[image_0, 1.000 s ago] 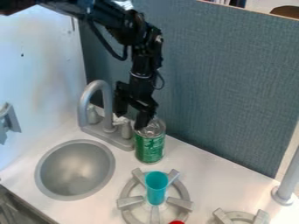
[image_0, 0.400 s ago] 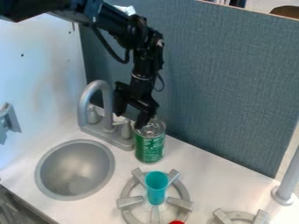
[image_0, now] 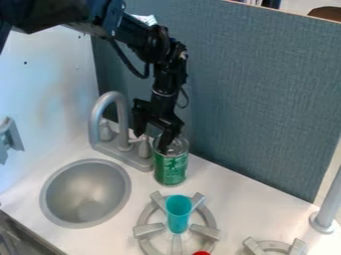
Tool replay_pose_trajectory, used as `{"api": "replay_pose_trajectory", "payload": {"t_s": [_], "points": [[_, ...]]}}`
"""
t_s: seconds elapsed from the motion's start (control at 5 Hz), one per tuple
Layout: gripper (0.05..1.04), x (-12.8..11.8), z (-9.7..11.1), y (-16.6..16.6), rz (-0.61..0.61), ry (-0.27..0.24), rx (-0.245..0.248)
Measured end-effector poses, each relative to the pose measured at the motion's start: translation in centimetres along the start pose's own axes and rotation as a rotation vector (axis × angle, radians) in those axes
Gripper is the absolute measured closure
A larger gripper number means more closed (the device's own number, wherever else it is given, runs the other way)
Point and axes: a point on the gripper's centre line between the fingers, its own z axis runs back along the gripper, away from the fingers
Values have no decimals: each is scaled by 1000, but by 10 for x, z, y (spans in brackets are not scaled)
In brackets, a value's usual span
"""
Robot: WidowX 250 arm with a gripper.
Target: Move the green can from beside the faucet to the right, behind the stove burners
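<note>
This is a toy kitchen: a round gray sink basin [image_0: 85, 194] and a curved gray faucet [image_0: 111, 112] are set on a white counter [image_0: 230, 194], with gray stove burners [image_0: 148, 230] beside them. A gray-blue fabric partition [image_0: 259, 89] stands behind, suggesting a lab or office room around it.

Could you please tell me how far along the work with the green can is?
It looks to be at an early stage. The gripper is already at the top of the green can. Nothing appears to be in its grasp: its fingers are apart, one over the can's lid. Any grip or lift seems left to do, as the can stands upright on the counter beside the faucet.
</note>
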Motion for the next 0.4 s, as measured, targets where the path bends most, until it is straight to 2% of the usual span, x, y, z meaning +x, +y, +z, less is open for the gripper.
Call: {"api": "replay_pose_trajectory", "payload": {"t_s": [0.2, 0.4], "points": [[83, 8, -4, -1, 44, -17, -3], [83, 19, -6, -8, 50, 9, -46]]}}
